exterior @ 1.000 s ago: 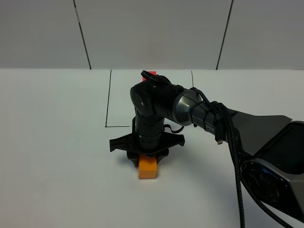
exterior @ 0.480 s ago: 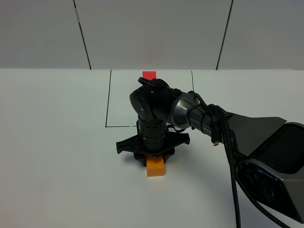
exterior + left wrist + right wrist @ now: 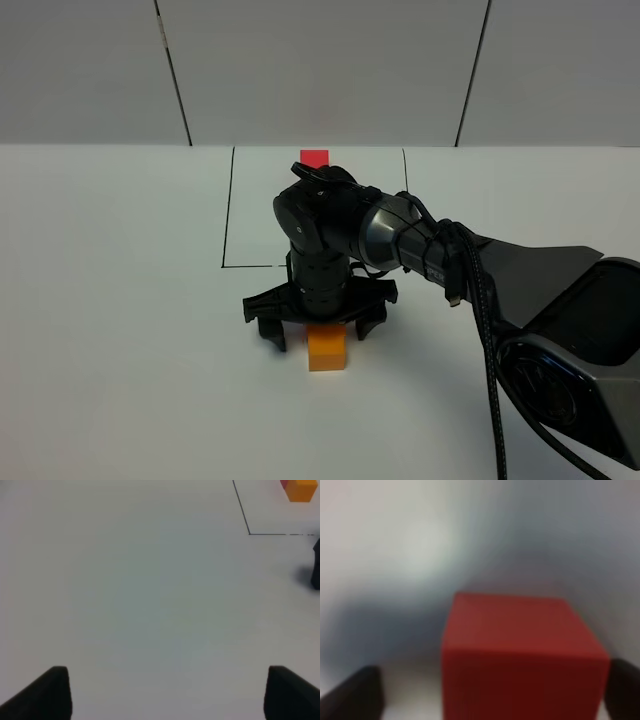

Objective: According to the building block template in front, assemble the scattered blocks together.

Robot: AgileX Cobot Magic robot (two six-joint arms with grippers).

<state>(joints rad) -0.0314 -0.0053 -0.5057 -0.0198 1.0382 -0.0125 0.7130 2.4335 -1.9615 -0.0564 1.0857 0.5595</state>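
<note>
Right tool (image 3: 318, 328) standing open astride the red cube (image 3: 522, 655) beside the orange cube (image 3: 326, 350), lifting straight up would avoid nudging them; left tool (image 3: 165, 692) idling open

You see orange cube (image 3: 326, 350) on white table (image 3: 120, 300), thin black lines (image 3: 228, 210) marked on it. Red cube (image 3: 520, 655) fills your right wrist view. Red-and-orange pair (image 3: 299, 489) far off. Black right hand (image 3: 318, 328).
</note>
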